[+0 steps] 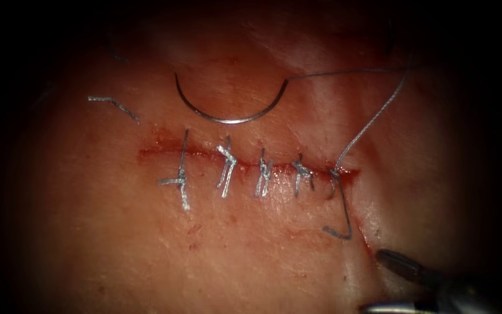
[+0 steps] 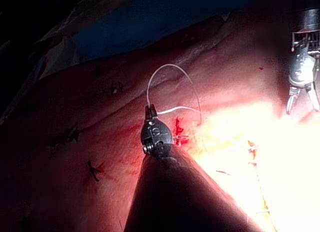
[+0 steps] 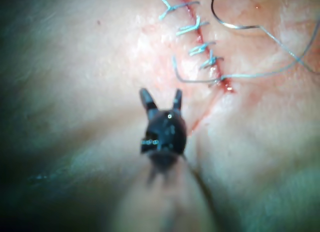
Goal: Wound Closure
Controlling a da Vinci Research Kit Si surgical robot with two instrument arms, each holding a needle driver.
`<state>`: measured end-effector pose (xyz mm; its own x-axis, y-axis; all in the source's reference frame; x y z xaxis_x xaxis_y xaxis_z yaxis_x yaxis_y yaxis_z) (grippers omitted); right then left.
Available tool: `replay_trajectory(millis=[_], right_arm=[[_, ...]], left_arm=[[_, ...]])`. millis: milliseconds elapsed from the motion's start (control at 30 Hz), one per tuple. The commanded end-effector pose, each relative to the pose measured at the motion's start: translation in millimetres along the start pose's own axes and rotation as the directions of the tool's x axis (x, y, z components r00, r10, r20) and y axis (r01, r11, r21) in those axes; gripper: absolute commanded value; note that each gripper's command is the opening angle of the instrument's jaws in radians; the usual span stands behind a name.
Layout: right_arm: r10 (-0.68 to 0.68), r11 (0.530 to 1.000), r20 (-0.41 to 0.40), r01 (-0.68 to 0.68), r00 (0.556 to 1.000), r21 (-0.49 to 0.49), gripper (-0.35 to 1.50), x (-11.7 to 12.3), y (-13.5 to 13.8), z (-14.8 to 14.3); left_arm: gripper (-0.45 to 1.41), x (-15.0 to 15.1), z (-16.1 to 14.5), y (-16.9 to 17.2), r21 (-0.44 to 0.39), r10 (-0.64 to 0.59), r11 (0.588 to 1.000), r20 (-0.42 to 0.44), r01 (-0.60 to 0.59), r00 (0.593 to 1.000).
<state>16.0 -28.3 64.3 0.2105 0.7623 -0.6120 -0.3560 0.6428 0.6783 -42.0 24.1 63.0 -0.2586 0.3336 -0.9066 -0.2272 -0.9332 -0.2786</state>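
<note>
The curved needle (image 1: 228, 120) lies free on the tissue (image 1: 146, 256) just beyond the middle of the cut (image 1: 164, 154), both ends pointing away; it is not in the tissue and neither tool holds it. Its thread (image 1: 373, 119) runs right, then bends down to a knot (image 1: 335, 172) at the cut's right end. A short tail (image 1: 347, 224) hangs below the knot. My right tool (image 1: 376, 282) stands open and holds nothing, below and right of the knot; its jaws (image 3: 161, 96) are spread short of the cut's end. My left tool (image 2: 150, 109) is shut where two thread strands (image 2: 170, 66) meet.
Several tied stitches (image 1: 262, 174) cross the cut to the left of the knot. A loose cut piece of thread (image 1: 111, 103) lies on the tissue at the upper left. Red fluid (image 1: 152, 154) lines the cut. The right tool (image 2: 302, 107) also appears in the left wrist view.
</note>
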Motion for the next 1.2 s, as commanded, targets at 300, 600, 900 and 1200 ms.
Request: replay_trajectory(millis=[300,600,900,1200], right_arm=[[0.171,0.964,-0.09,-0.186,0.981,-0.189,1.25,0.5,11.0,1.6],[0.255,0.936,-0.155,-0.284,0.954,-0.207,1.33,0.3,16.0,6.6],[0.269,0.936,-0.165,-0.298,0.949,-0.186,1.36,0.2,15.7,9.2],[0.28,0.936,-0.184,-0.31,0.942,-0.168,1.43,0.7,16.2,10.9]], left_arm=[[-0.45,2.0,-2.1,2.1,-0.024,0.01,1.0,-0.028,-0.011,1.0],[-0.45,2.3,-4.8,4.1,-0.028,0.013,1.0,-0.03,-0.014,0.999],[-0.45,3.6,-6.4,3.9,-0.03,0.012,0.999,-0.028,-0.013,1.0],[-0.45,3.8,-6.5,4.1,-0.03,0.01,0.999,-0.028,-0.011,1.0]])
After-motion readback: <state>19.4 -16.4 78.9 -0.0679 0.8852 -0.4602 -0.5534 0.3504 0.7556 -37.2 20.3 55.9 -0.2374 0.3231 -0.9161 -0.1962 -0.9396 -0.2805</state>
